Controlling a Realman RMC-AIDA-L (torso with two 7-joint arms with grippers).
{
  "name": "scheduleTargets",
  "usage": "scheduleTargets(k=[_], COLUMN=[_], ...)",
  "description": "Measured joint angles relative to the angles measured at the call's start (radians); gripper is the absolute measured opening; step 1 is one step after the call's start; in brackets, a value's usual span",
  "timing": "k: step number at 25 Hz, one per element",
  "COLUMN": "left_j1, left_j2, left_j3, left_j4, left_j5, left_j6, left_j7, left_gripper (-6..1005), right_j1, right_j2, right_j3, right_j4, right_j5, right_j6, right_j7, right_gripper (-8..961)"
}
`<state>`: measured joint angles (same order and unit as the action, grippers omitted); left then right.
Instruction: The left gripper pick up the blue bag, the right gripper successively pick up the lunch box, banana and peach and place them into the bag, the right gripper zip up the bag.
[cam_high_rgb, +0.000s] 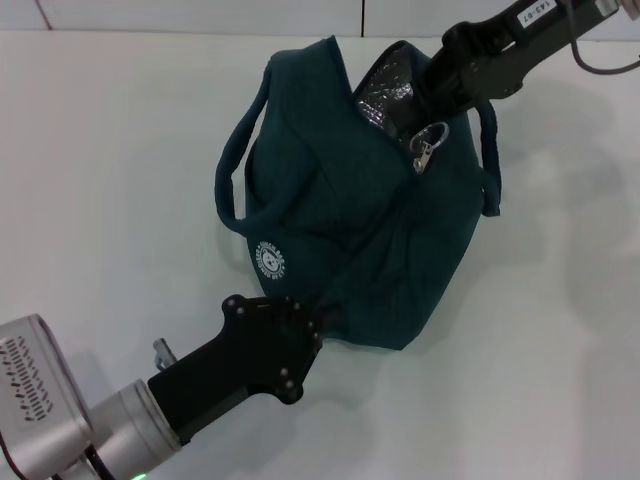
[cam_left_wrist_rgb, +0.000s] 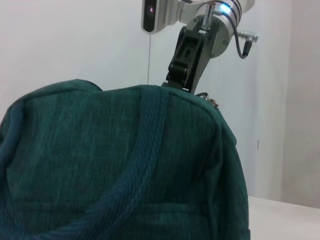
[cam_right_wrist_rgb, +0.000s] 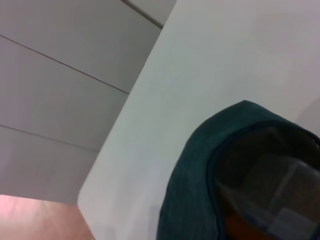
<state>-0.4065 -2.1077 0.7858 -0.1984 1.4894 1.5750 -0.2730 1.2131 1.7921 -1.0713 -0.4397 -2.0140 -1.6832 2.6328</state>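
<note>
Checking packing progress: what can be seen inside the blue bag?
Through the blue bag's open mouth, silver foil lining shows, with the right gripper reaching in. The lunch box is faintly visible; any fruit is covered.

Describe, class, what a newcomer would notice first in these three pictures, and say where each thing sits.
The large dark teal-blue fabric bag dominates, slumped in the middle of the white table, its silver foil lining showing at the open top. The right gripper reaches into that opening from the far right, just above the ring-pull zipper. The left gripper meets the bag's near bottom edge beside the small white round logo.
</note>
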Motion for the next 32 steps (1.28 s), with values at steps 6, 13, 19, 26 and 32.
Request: scheduleTargets(k=[6,13,19,26,32], left_j1=[0.000,0.000,0.000,-0.002,-0.002], left_j2=[0.000,0.000,0.000,0.000,0.000], left_j3=[0.001,0.001,0.001,0.001,-0.001], left_j4=[-0.003,-0.003,-0.003,-0.003,-0.002], left_j5=[0.000,0.000,0.000,0.000,0.000], left_j6=[0.011,0.013,0.013,0.013,0.014], left_j7=[0.000,0.000,0.000,0.000,0.000], left_gripper=[41,41,41,40,39], right_j1=[-0.010,-0.017,-0.021,-0.021,-0.034], right_j2=[0.000,0.000,-0.001,0.000,0.000], right_j3=[0.020,0.012,0.017,0.019,0.022], right_j4=[0.000,0.001,0.001,-0.001,-0.035], right_j5=[0.000,-0.008,-0.009,-0.007,0.000], right_j6=[-0.029,-0.047,-0.056,-0.083,-0.104], right_j7=[0.007,0.025,0.026,0.021,0.024], right_gripper=[166,141,119,94,53])
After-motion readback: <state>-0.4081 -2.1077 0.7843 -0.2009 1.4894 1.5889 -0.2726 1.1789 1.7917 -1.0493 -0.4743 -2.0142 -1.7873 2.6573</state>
